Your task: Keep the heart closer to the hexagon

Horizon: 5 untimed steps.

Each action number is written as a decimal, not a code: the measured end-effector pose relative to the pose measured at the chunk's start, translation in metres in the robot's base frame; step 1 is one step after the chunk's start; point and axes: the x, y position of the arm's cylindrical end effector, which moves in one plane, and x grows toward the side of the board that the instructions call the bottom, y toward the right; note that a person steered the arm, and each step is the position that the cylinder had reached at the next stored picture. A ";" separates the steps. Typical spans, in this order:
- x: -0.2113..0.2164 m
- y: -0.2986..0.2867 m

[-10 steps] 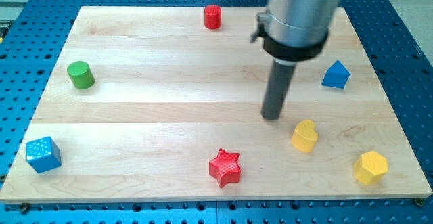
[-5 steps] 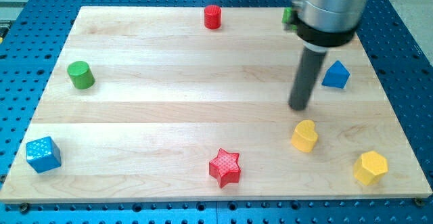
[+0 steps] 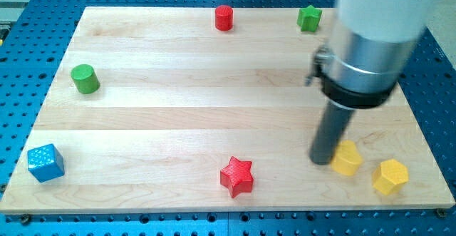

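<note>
The yellow heart (image 3: 348,159) lies near the view's bottom right of the wooden board (image 3: 178,122). The yellow hexagon (image 3: 390,177) sits just right of and slightly below it, a small gap between them. My tip (image 3: 321,160) rests on the board touching the heart's left side. The arm's body hides the area above the heart, where the blue block stood.
A red star (image 3: 236,177) lies at bottom centre. A blue cube (image 3: 45,162) is at bottom left, a green cylinder (image 3: 85,78) at left, a red cylinder (image 3: 224,17) at top centre and a green star-like block (image 3: 309,18) at top right.
My tip swung right, then toward the camera to the heart's left side. The heart slid right toward the hexagon. The arm now hides the blue block; the green block at top right is uncovered.
</note>
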 end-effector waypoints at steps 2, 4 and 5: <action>0.000 0.007; 0.000 0.008; 0.005 0.002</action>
